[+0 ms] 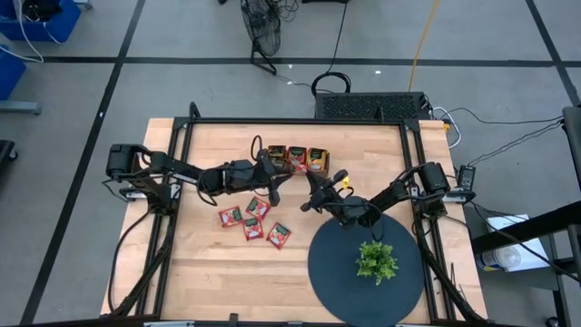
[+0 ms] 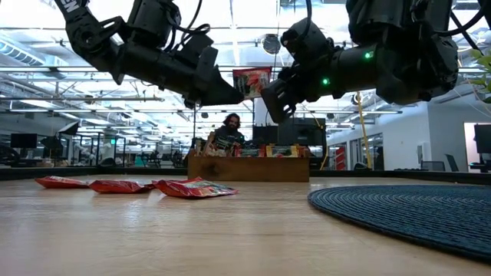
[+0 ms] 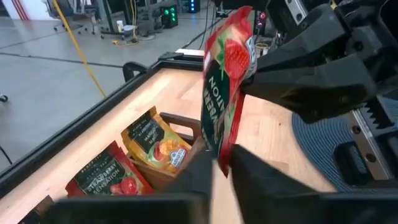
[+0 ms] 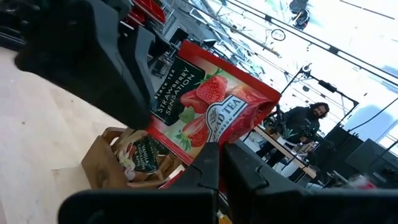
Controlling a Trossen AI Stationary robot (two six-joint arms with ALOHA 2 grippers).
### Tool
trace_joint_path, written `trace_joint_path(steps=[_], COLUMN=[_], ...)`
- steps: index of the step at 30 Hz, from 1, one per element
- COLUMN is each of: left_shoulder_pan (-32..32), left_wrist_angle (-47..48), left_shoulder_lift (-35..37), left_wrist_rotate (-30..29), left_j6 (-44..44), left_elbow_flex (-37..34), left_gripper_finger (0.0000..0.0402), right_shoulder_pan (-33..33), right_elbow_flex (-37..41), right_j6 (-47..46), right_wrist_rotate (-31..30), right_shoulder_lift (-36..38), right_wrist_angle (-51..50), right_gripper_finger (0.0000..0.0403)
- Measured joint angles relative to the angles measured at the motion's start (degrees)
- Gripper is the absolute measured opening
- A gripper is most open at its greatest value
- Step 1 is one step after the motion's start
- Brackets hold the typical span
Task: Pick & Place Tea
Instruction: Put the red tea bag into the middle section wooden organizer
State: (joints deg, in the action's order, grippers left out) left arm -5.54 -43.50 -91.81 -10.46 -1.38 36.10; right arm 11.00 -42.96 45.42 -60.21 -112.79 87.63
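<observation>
Pale wood table; glossy flat red sachet apparently pinched by both grippers.

We are reaching both arms inward over the middle of the table, raised well above its surface. Our left arm is stretching in from the left edge, elbow bent, its left gripper pointing toward the right one. Our right arm is angling in from the right edge, its right gripper clamped tight, fingers pressed together. The left fingers are nearly together. The two grippers are hanging just beside each other, tips almost meeting.
</observation>
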Motion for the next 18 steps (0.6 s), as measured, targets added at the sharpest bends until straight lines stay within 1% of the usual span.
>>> trace_joint_path(steps=[1, 2, 3, 7, 10, 12, 15, 18], left_shoulder_pan=[0.00, 0.00, 0.00, 0.04, 0.04, 0.05, -0.21, -0.77], left_wrist_angle=[-0.14, -0.33, -0.66, -1.29, -1.17, -0.71, 3.95, 15.98], left_shoulder_lift=[0.00, 0.00, 0.00, 0.00, 0.00, 0.75, 2.73, 5.37], left_wrist_rotate=[0.01, 0.02, 0.00, 0.02, -0.40, -1.77, -3.97, -7.10], left_j6=[0.00, 0.02, 0.32, 4.31, 5.09, 5.50, 5.63, 5.76], left_elbow_flex=[0.00, 0.00, 0.00, -0.02, -0.04, -0.04, 1.46, 4.89], left_gripper_finger=[0.0032, 0.0017, 0.0011, 0.0009, 0.0005, 0.0004, 0.0003, 0.0002], right_shoulder_pan=[0.00, 0.00, 0.00, 0.00, 0.00, 0.00, 0.03, 0.33], right_elbow_flex=[0.00, 0.00, 0.00, 0.00, 0.02, 0.26, 1.63, 3.38], right_j6=[-0.20, -0.33, -0.37, -1.09, -2.13, -3.54, -5.84, -7.55], right_wrist_rotate=[0.01, 0.01, 0.01, 0.00, -0.27, -1.43, -5.12, -6.07], right_shoulder_lift=[0.00, 0.00, 0.00, 0.00, 0.02, 0.02, 0.02, 0.04], right_wrist_angle=[-0.02, 0.02, 0.04, -0.13, -1.27, -1.89, -2.60, -2.51], right_gripper_finger=[0.0000, 0.0000, 0.0000, 0.0000, 0.0003, 0.0012, 0.0030, 0.0047])
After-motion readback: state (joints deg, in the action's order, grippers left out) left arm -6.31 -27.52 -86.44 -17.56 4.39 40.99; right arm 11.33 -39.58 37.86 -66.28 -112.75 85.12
